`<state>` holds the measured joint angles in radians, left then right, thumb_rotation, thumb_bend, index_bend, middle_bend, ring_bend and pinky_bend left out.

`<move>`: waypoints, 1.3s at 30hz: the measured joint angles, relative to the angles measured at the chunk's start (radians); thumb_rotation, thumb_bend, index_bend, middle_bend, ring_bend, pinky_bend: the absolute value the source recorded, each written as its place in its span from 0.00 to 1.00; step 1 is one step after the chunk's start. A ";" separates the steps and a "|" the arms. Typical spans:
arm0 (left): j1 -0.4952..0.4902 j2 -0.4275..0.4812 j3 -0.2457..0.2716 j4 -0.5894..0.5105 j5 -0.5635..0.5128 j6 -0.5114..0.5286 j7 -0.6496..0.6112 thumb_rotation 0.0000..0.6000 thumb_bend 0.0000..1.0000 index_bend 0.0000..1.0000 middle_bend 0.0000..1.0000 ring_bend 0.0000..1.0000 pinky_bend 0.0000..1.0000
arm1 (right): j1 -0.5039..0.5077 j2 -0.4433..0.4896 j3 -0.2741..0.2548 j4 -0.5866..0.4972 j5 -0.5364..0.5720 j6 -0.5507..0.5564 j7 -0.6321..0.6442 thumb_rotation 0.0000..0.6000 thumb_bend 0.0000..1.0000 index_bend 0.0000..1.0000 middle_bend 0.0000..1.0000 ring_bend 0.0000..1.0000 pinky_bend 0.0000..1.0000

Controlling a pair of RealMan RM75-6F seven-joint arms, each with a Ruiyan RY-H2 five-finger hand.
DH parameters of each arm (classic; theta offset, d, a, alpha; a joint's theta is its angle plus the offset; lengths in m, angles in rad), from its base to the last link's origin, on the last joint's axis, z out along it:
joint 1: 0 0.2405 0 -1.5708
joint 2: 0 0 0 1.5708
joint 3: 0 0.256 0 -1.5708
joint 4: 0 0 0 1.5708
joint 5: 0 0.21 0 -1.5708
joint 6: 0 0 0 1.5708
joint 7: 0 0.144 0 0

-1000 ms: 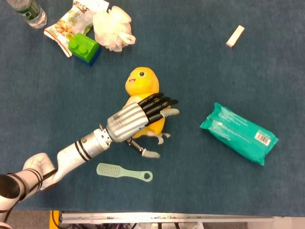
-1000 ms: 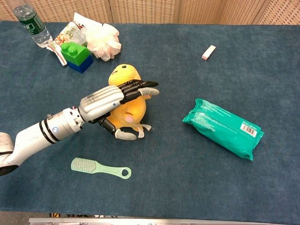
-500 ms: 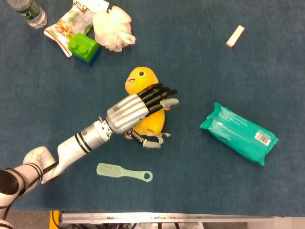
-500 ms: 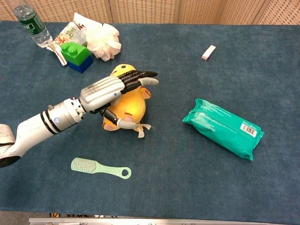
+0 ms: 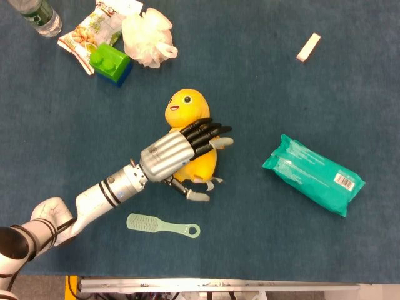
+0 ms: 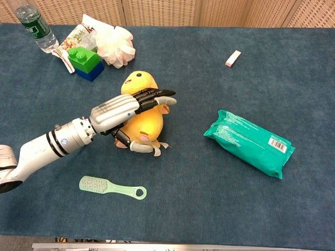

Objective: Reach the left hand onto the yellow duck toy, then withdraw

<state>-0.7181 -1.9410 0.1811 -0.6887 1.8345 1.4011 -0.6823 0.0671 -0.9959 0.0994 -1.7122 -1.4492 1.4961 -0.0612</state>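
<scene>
The yellow duck toy lies in the middle of the blue table, head toward the far side, its body partly covered. My left hand rests on top of its body, dark fingers stretched flat across it and pointing right. The thumb curls low beside the duck's feet. In the chest view the same left hand lies over the duck from the left. Nothing is gripped. The right hand shows in neither view.
A teal packet lies to the right. A pale green brush sits near the front edge, just right of my left forearm. A green block, white pouf, snack bag and bottle crowd the far left. A white eraser is far right.
The left hand stayed on the duck, pushing a little farther across it and then easing back toward me. The duck's body rocked slightly under it.
</scene>
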 measured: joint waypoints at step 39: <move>0.232 0.621 -0.146 -0.739 -0.439 -0.060 0.498 1.00 0.10 0.06 0.03 0.00 0.00 | 0.078 -0.049 0.009 0.096 -0.030 -0.088 0.051 1.00 0.23 0.14 0.24 0.14 0.31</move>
<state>-0.4860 -1.3197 0.0353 -1.4275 1.3956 1.3413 -0.1847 0.1451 -1.0453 0.1082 -1.6162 -1.4789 1.4085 -0.0098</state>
